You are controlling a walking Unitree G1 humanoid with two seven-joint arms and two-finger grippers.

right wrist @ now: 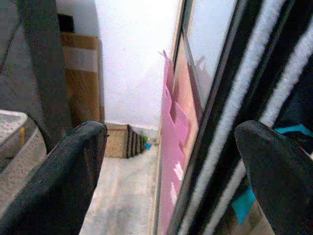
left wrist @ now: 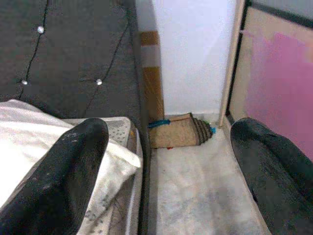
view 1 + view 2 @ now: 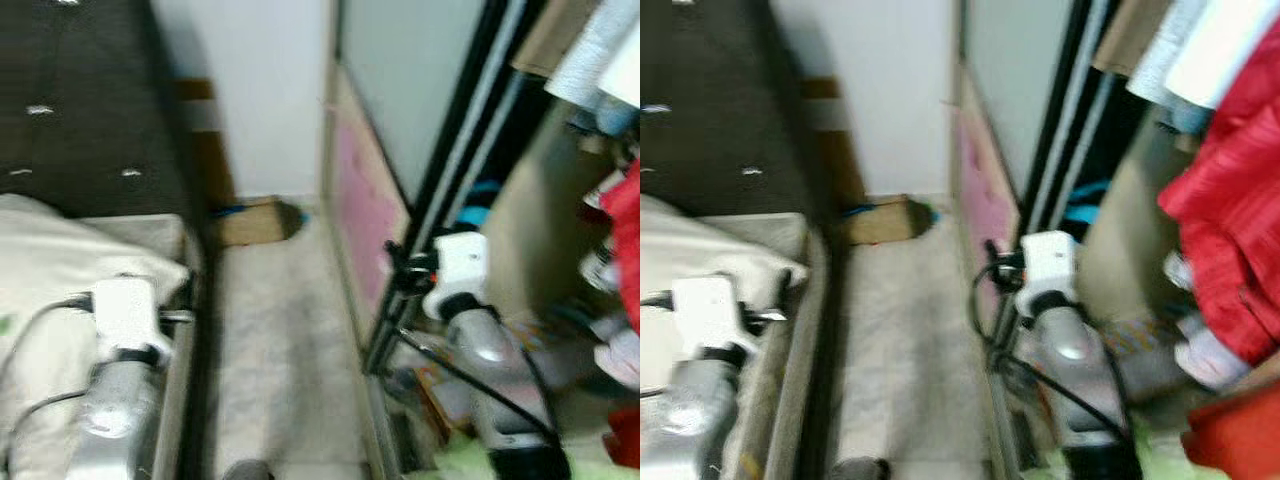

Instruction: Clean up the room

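A narrow strip of pale floor (image 3: 275, 330) runs between a bed on my left and a wardrobe on my right. At its far end a brown ribbed bundle (image 2: 178, 132) with a blue bit lies against the white wall; the right wrist view shows the bundle (image 1: 122, 141) too. My left gripper (image 2: 168, 129) is open and empty, held over the bed's edge. My right gripper (image 1: 171, 129) is open and empty beside the wardrobe's black door frame (image 3: 440, 190). The left arm (image 3: 125, 320) and right arm (image 3: 460, 275) reach forward at either side of the aisle.
The bed has a white sheet (image 3: 50, 260) and a dark tufted headboard (image 3: 80, 100). A pink panel (image 3: 355, 190) lines the wardrobe door. Red and pale clothes (image 3: 1230, 230) hang inside the wardrobe, with clutter on its floor (image 3: 590, 350). The eye views are blurred.
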